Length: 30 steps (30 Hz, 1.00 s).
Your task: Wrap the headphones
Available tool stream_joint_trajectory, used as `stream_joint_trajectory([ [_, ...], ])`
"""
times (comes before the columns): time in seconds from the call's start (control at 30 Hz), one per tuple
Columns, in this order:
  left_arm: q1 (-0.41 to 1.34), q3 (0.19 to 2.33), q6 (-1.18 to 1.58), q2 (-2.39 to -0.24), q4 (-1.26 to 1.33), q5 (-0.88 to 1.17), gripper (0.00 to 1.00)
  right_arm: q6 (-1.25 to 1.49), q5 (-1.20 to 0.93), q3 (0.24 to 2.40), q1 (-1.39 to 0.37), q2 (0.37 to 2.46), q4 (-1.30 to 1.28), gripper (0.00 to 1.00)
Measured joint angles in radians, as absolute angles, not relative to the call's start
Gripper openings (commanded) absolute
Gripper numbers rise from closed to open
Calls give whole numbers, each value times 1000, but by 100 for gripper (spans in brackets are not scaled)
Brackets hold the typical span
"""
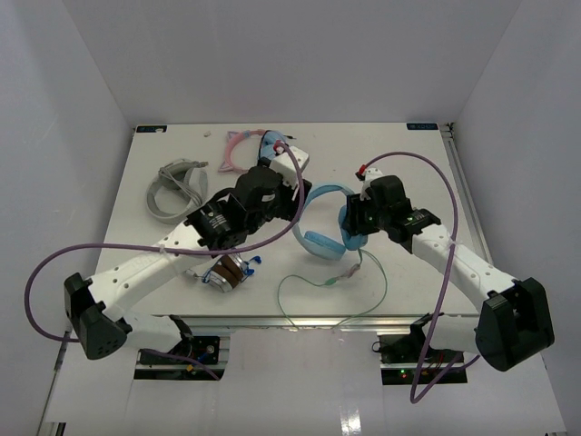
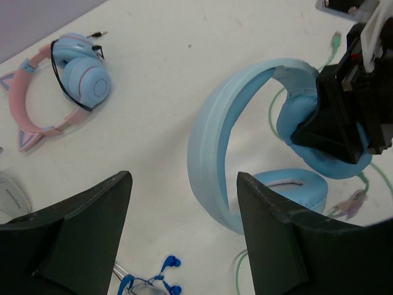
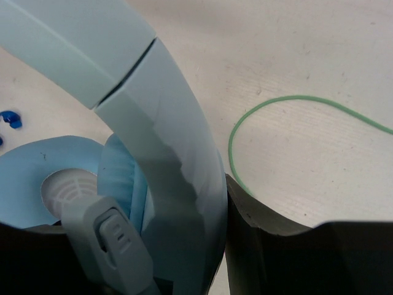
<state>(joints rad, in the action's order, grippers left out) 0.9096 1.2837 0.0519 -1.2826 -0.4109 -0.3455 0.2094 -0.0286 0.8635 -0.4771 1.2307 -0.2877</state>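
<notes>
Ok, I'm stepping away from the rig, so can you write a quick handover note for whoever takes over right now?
Left gripper: open, empty, poised over the headphones.
Right gripper: shut on the headphones at one earcup end.
Cable: lying loose on the table, toward the near edge.
Done: headphones gripped.
Left: none of the cable is wound yet.

The light blue over-ear headphones lie mid-desk on the white desk. Their thin pale green cable loops between them and the near edge. The pink cat-ear headband pair lies by the far edge, and the grey pair of headphones lies toward the left edge, well apart from the headphones.
</notes>
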Motion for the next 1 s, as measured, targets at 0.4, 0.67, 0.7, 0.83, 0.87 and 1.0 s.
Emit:
stream_joint_trajectory([
  [0.4, 962, 1287, -82, -1450, -470, -334, 73, 210, -77, 885, -549, 1272, -351, 8],
  [0.67, 994, 1287, -127, -1498, -467, -448, 54, 209, -124, 890, -552, 1273, -366, 8],
  [0.7, 998, 1287, -132, -1503, -466, -465, 53, 209, -129, 890, -552, 1273, -366, 8],
  [0.83, 1011, 1286, -135, -1506, -453, -510, 52, 209, -148, 890, -552, 1273, -368, 8],
  [0.87, 1014, 1286, -136, -1506, -448, -517, 52, 209, -153, 890, -552, 1273, -368, 8],
  [1.0, 1020, 1284, -136, -1506, -433, -531, 51, 209, -169, 891, -552, 1273, -368, 8],
])
